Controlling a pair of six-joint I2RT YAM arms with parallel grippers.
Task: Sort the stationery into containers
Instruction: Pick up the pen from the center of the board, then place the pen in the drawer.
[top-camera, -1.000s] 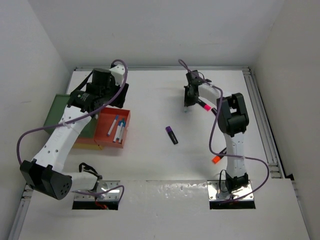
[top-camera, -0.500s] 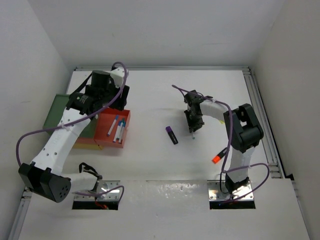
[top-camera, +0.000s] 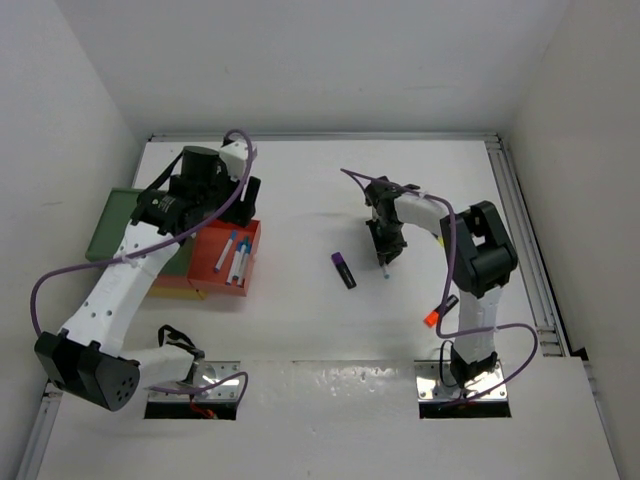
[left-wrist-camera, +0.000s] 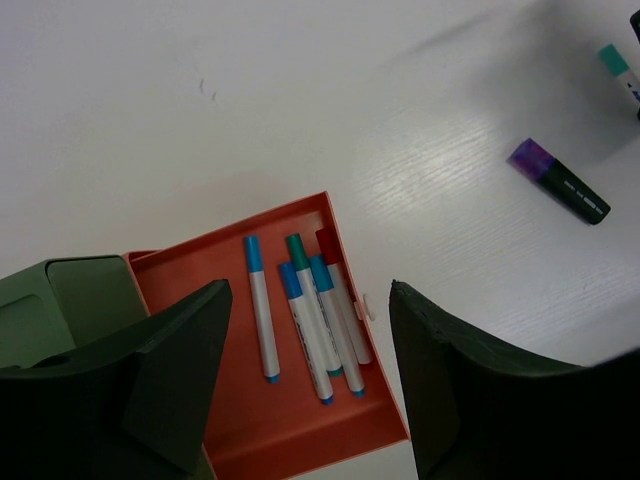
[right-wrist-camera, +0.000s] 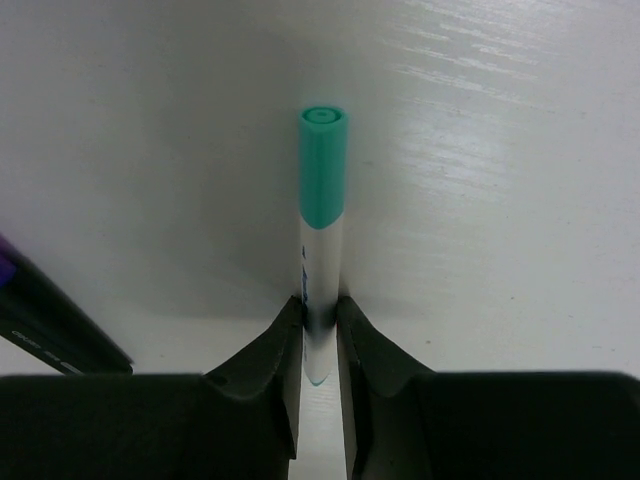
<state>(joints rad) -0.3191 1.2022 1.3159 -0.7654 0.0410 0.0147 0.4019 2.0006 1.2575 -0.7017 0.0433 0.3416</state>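
**Teal pen pinched on the right, left jaws wide over the red-orange tray**

At the far left of the table (top-camera: 300, 180) sits the dark green tray (top-camera: 112, 222), partly under the left arm. Just beside it, on its right, is the red-orange tray (left-wrist-camera: 300, 420). A strip of the yellow tray (top-camera: 178, 291) shows along its near edge, seemingly underneath it. Five pens (left-wrist-camera: 310, 320) lie roughly parallel in the red-orange tray towards its right wall, with blue, green and red caps.

The left gripper (left-wrist-camera: 310, 290) hangs above this tray with its jaws spread wide apart and nothing between them.

Near the middle of the table the purple highlighter (top-camera: 343, 270) lies flat on its own, apart from the trays and close to the right gripper (top-camera: 385, 255).

That gripper points downward, and its fingers (right-wrist-camera: 285, 340) are closed tight on the white barrel of a teal-capped pen (right-wrist-camera: 322, 200). The capped end sticks out sideways from the fingertips towards the bases. Whether the cap touches the surface cannot be told.

Further right and nearer the bases, an orange highlighter (top-camera: 432, 318) lies on the table, partly hidden by the right arm
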